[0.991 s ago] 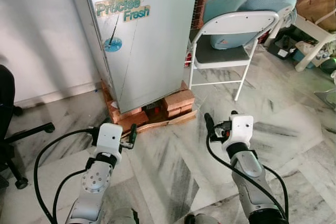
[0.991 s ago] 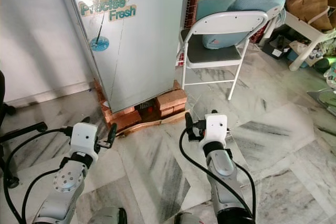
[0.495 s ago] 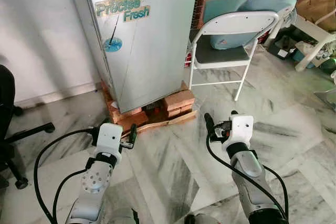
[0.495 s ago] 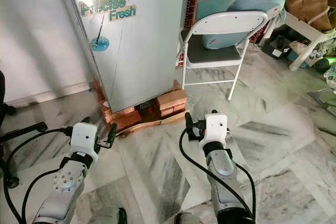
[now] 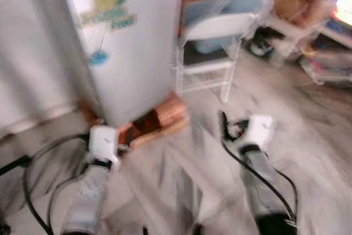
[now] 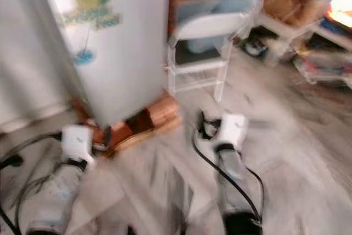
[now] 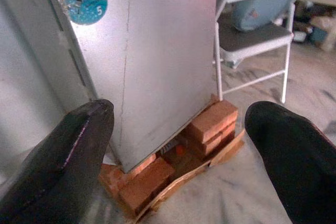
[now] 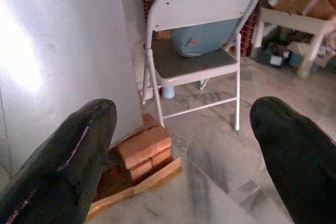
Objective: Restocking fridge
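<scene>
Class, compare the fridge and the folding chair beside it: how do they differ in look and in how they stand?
The fridge is a closed silver box with stickers; the folding chair is an open white frame with a grey seat. The fridge rests on bricks; the chair stands on the floor and holds a blue cushion. Both are upright and pale.

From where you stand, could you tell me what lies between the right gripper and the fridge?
In the right wrist view, bare marble floor, then the bricks and a wooden board under the fridge. The right gripper holds nothing.

Marble floor [image 8: 220, 171] carried bricks [image 7: 210, 124] on wood board [image 7: 210, 163] under fridge [image 7: 157, 51]; folding chair [image 8: 199, 61] stood just beside.
</scene>
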Motion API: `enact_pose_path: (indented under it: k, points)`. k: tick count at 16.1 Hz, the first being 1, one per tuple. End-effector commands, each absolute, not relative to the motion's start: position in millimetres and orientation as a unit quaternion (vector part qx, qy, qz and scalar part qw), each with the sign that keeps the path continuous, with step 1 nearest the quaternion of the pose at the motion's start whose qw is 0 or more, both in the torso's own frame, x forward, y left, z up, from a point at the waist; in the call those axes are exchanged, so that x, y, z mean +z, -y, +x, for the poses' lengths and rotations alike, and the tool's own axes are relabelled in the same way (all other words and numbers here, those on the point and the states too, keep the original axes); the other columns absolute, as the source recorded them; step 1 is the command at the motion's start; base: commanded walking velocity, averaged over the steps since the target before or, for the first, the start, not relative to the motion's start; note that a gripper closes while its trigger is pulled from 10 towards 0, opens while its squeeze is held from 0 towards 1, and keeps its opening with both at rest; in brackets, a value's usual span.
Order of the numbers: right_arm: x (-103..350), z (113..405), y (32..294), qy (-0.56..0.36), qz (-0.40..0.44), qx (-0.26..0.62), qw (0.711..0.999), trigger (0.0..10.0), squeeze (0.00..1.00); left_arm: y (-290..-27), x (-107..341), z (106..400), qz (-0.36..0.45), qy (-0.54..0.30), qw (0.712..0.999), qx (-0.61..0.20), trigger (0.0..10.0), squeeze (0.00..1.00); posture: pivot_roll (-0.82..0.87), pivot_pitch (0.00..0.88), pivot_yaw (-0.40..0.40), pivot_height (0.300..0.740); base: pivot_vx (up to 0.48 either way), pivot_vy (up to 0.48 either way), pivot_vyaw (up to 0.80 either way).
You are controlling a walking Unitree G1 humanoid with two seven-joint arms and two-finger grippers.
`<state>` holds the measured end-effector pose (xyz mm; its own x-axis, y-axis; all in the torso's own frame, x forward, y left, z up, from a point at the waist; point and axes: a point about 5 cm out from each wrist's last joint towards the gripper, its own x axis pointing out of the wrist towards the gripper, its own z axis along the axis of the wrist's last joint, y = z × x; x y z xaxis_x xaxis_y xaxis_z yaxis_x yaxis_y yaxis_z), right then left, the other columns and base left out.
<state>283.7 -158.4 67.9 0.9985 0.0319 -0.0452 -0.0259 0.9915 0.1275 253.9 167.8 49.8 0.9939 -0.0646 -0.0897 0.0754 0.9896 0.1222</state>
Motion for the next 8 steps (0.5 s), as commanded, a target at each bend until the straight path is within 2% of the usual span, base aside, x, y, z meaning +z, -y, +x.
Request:
enact_pose_path:
  k: [1,2,6,8]
  points:
    - [69.8,282.8,171.0,-0.020,0.060,-0.001,0.998,10.0,0.00,-159.1,51.7,255.0,0.059,-0.036,0.996,-0.051,10.0,0.00,0.13,0.059,-0.030,0.740,0.000,0.450,-0.61]
    - [69.9,282.8,171.2,-0.020,0.060,-0.001,0.998,10.0,0.00,-157.6,51.6,254.4,0.052,-0.036,0.996,-0.058,10.0,0.00,0.13,0.061,-0.031,0.740,0.000,0.446,0.00]
    - [71.8,283.8,168.8,-0.018,0.065,0.006,0.998,10.0,0.00,-152.1,51.0,251.0,0.043,-0.037,0.996,-0.075,10.0,0.00,0.14,0.066,-0.035,0.740,0.438,0.000,0.00]
    - [70.4,283.0,167.4,-0.022,0.061,0.009,0.998,10.0,0.00,-153.6,49.3,250.5,0.039,-0.042,0.996,-0.073,10.0,0.00,0.14,0.070,-0.038,0.740,0.379,0.294,-0.64]
